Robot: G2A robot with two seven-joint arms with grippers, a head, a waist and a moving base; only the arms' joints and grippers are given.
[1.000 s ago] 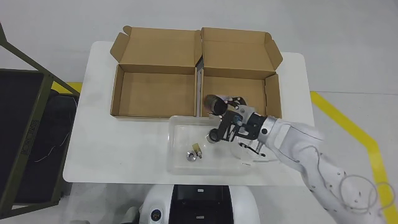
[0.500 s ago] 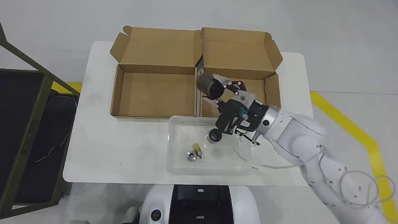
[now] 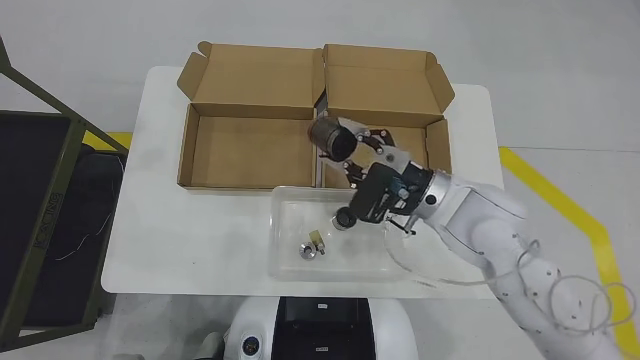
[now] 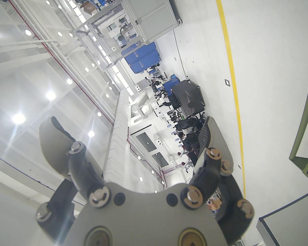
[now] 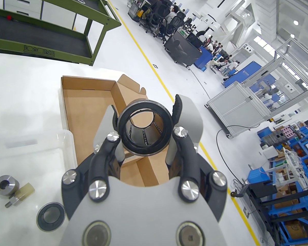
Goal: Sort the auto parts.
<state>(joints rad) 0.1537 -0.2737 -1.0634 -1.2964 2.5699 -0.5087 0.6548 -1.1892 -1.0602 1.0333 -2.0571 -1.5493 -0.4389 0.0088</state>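
The right gripper [image 3: 338,146] had its fingers [image 5: 178,108] closed on a dark cylindrical bearing sleeve [image 3: 327,137], pinching it on opposite sides of its outer wall. The right wrist view showed the sleeve's [image 5: 143,139] open end facing the camera, with rows of small balls lining its bore. The sleeve hung in the air above the spot where the two open cardboard boxes met, near their front walls. I could not tell which box it was over. The left box [image 3: 250,150] and the right box [image 3: 385,135] stood side by side on the white worktop [image 3: 150,210], flaps raised at the back, with bare floors where visible. Just in front of them lay a clear plastic tray [image 3: 280,260]. It held a metal collar [image 5: 2,184] touching a cream piece with a stud [image 5: 24,190], and a black ring [image 5: 50,216] lay apart from both. The left gripper [image 4: 129,126] pointed level out across the hall, its fingers spread wide with nothing between them.
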